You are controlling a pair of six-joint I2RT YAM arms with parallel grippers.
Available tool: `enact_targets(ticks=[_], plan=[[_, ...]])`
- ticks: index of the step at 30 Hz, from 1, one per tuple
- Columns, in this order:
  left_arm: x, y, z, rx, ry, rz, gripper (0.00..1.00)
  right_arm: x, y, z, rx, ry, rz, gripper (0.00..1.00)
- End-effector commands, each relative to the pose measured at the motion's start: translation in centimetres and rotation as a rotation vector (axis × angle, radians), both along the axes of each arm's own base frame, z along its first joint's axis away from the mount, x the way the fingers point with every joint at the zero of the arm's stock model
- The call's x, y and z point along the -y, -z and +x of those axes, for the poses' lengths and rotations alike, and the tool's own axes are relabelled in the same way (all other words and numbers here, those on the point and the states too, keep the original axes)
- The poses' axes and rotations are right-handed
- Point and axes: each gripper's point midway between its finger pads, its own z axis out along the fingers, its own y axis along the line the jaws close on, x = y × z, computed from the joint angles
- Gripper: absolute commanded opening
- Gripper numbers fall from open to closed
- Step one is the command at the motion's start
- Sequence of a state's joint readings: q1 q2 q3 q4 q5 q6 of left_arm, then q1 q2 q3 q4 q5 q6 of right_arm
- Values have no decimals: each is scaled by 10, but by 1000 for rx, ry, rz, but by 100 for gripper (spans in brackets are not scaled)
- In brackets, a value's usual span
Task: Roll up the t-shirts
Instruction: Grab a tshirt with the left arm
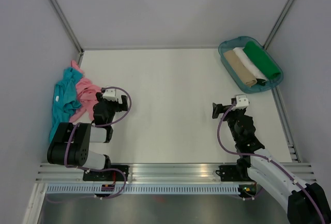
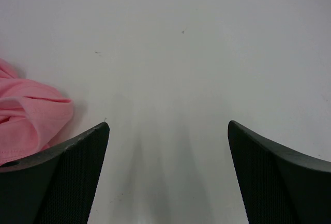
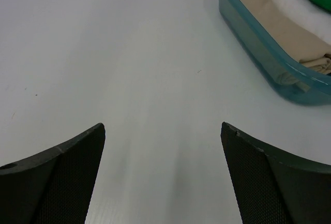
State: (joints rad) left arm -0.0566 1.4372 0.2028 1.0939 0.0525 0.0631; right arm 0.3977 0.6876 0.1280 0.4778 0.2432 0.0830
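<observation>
Two crumpled t-shirts lie in a heap at the table's left edge: the teal blue t-shirt [image 1: 62,104] further left, and the salmon pink t-shirt [image 1: 87,92] partly over it. My left gripper [image 1: 124,103] is open and empty, low over bare table just right of the pink shirt. In the left wrist view the pink shirt [image 2: 26,123] lies beside the left finger, and that gripper [image 2: 168,131] holds nothing. My right gripper [image 1: 216,110] is open and empty over the right half of the table; it also shows in the right wrist view [image 3: 163,131].
A rigid teal plastic tray [image 1: 243,86] stands at the back right corner with three rolled cloths in it: beige, white and green. It shows in the right wrist view [image 3: 258,45] ahead and to the right. Grey walls enclose the table.
</observation>
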Motion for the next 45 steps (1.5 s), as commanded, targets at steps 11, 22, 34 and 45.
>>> enact_targets(ticks=[11,22,34,45], plan=[[29,-30,9,-76,188,27,100,4,-84,6,79,131,443,98],[-106,-18,-1,-689,-213,307,99,-62,-93,5,-146,-214,265,77],[-166,63,-7,-939,-301,268,87,-74,-81,4,-190,-271,256,77],[-116,25,9,-783,-88,99,2,-67,-88,0,-166,-250,250,76]])
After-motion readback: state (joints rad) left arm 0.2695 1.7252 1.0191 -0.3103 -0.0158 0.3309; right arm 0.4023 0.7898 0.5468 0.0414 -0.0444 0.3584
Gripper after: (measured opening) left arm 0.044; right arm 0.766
